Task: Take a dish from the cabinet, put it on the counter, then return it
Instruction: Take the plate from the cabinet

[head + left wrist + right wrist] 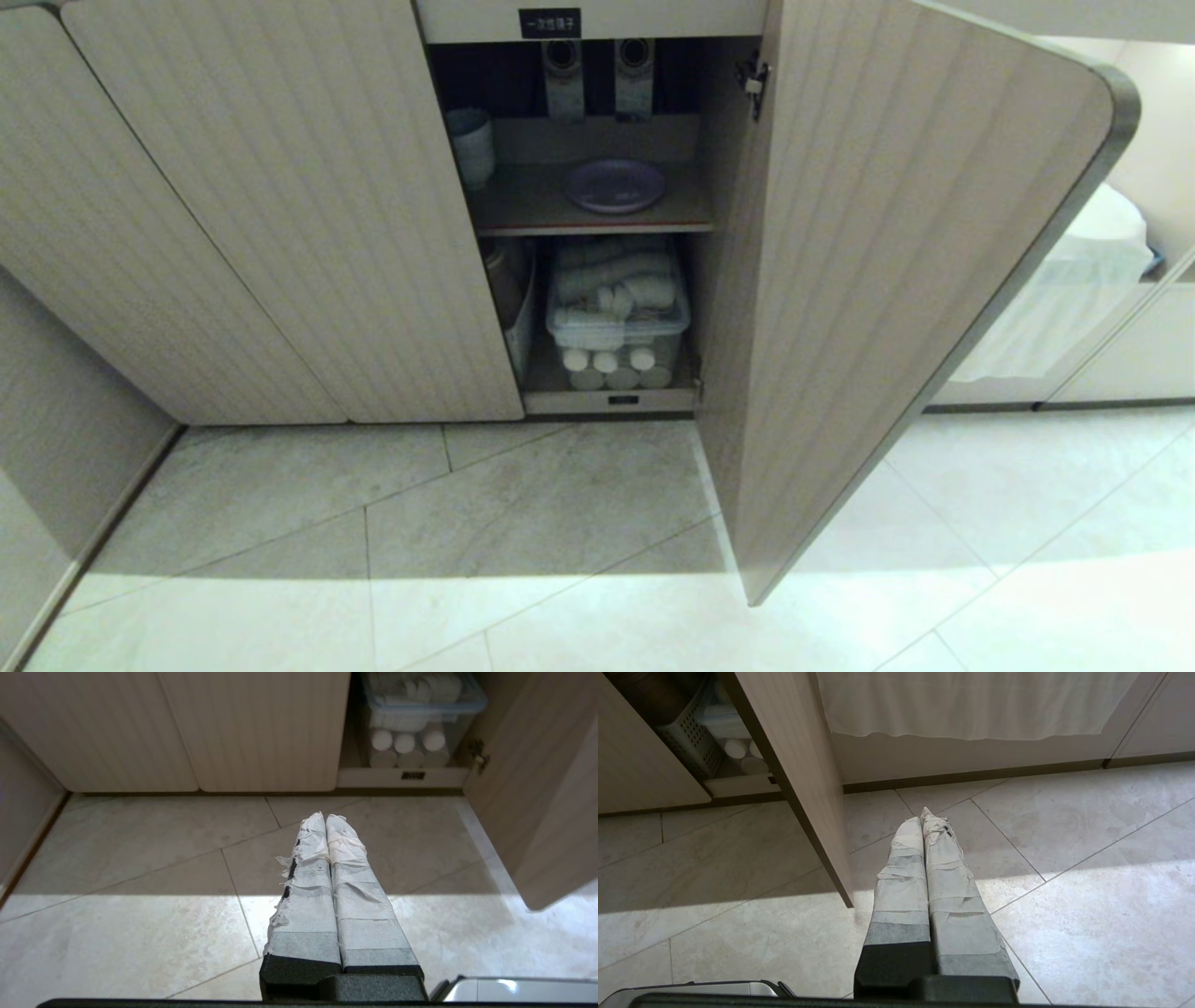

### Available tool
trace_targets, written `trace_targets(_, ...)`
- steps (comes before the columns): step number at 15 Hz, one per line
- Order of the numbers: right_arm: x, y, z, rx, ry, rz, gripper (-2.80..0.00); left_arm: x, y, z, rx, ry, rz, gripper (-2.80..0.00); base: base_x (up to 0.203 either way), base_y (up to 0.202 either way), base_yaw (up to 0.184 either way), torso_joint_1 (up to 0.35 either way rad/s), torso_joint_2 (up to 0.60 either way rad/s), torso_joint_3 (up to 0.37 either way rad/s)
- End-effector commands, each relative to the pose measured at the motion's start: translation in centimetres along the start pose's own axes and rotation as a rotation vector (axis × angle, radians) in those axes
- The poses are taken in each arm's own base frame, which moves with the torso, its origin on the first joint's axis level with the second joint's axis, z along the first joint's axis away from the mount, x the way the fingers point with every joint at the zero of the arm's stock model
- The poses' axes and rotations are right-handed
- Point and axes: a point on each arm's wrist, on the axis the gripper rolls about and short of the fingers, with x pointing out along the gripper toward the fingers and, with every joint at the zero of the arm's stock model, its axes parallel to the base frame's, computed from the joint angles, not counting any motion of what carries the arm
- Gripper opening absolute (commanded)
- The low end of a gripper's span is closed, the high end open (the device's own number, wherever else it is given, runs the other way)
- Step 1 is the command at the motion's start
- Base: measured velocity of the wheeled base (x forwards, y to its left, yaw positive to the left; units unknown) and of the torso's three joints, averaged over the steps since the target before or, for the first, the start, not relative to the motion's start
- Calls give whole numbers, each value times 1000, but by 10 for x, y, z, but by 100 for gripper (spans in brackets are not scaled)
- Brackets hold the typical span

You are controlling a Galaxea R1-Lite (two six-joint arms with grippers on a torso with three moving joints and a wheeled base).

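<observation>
Low beige cabinet point(308, 215) with ribbed, round-cornered doors, seen from above and in front. Right-hand door point(896, 261) swung wide open, showing two levels inside. On the inner shelf point(523, 210): lavender dish point(613, 185) lying flat near the middle, grey-white cup point(471, 145) upright at the shelf's left end, well apart from the dish. Small black label point(550, 23) with white characters above the opening. Below the shelf: clear lidded box point(618, 313) packed with white rolls, more rolls underneath, a perforated plastic basket point(691, 746) beside it on the left. Pale tiled floor point(523, 523) in front.

Left gripper point(325, 817) low over the floor, facing the cabinet, tape-wrapped fingers pressed together, empty. Right gripper point(922, 815) likewise over the floor, just right of the open door's edge, fingers closed on nothing.
</observation>
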Motion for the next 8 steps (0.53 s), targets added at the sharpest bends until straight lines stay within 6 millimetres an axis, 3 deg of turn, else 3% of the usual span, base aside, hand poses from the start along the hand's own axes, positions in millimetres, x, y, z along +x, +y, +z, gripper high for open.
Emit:
trace_targets(1, 0, 0, 0, 0, 1, 0, -280, 0, 0, 0, 0, 0, 0, -280, 0, 0, 0, 0, 0, 0)
trace_targets(8, 0, 0, 0, 0, 1, 3, -280, 0, 0, 0, -1, 0, 0, -280, 0, 179, 0, 2, 2, 2)
